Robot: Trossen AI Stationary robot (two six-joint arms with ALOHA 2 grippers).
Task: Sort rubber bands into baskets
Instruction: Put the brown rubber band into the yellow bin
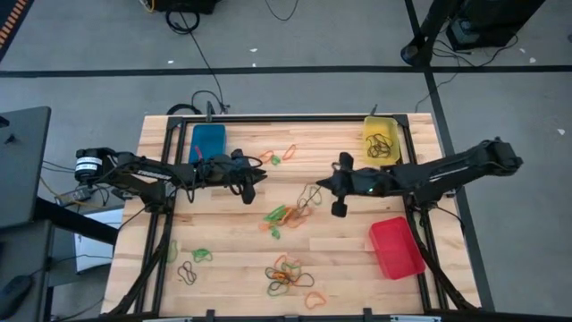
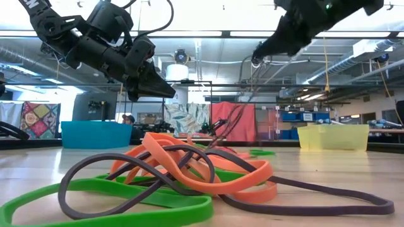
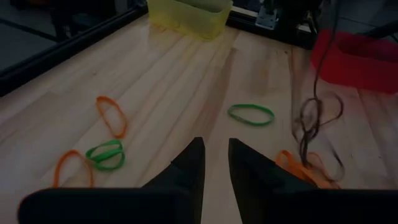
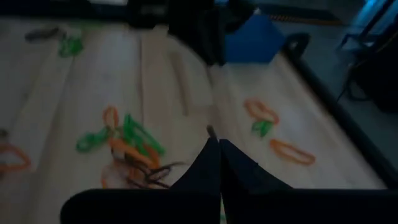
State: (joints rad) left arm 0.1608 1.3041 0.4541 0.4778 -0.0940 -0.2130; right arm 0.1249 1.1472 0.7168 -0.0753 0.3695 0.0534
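My worktop (image 1: 241, 250) is pale planked wood with visible grain and a smooth satin finish, framed by matt black metal rails (image 1: 295, 117). The rubber bands (image 2: 189, 170) look like smooth, slightly glossy elastic in orange, green and dark brown; the blue basket (image 1: 208, 139), yellow basket (image 1: 381, 136) and red basket (image 1: 396, 247) read as plastic, the yellow one translucent. My left tool (image 3: 214, 168) and right tool (image 4: 219, 163) have matt dark fingers (image 3: 189, 167), apparently hard plastic.

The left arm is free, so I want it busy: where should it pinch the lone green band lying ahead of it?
Pinch one long side of the green band, coming straight down: it lies flat as a narrow oval, alone on bare wood. The open left gripper faces it; the right gripper is shut on dark bands.
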